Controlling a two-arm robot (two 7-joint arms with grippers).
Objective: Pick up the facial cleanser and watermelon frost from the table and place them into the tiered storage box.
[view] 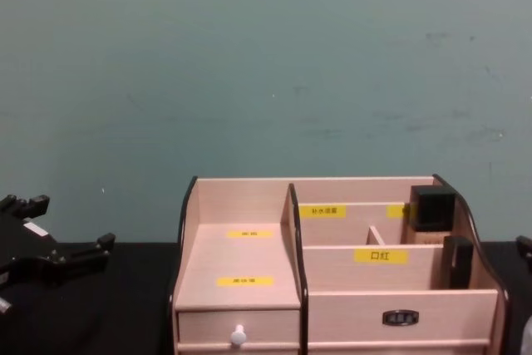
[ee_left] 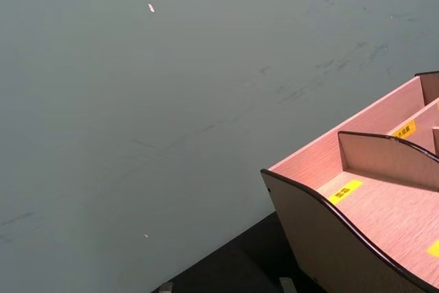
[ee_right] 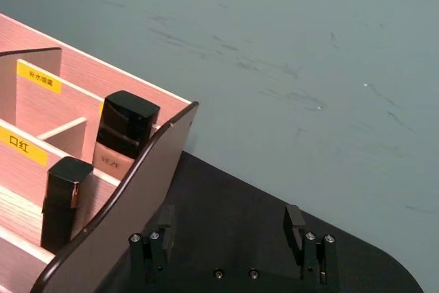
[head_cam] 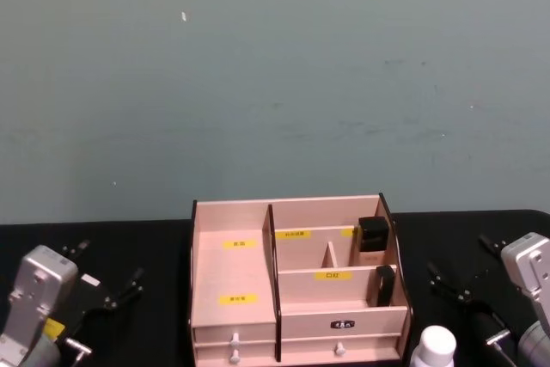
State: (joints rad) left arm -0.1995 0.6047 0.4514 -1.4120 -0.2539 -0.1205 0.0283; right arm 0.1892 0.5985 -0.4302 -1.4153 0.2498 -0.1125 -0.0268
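Pickup not yet begun, we judge. Left gripper [head_cam: 105, 268] left of the tiered storage box [head_cam: 230, 274], fingers wide apart, empty. White bottle [head_cam: 433, 346] stands just off the box's front right corner. Right gripper [head_cam: 462, 266] beside it, fingers spread, empty; next it must lower onto the bottle.

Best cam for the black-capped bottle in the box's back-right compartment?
Right wrist view: the black-capped bottle is close, cap and tan lettered body clear inside the tiered storage box. Head and chest views show it smaller, from the front.
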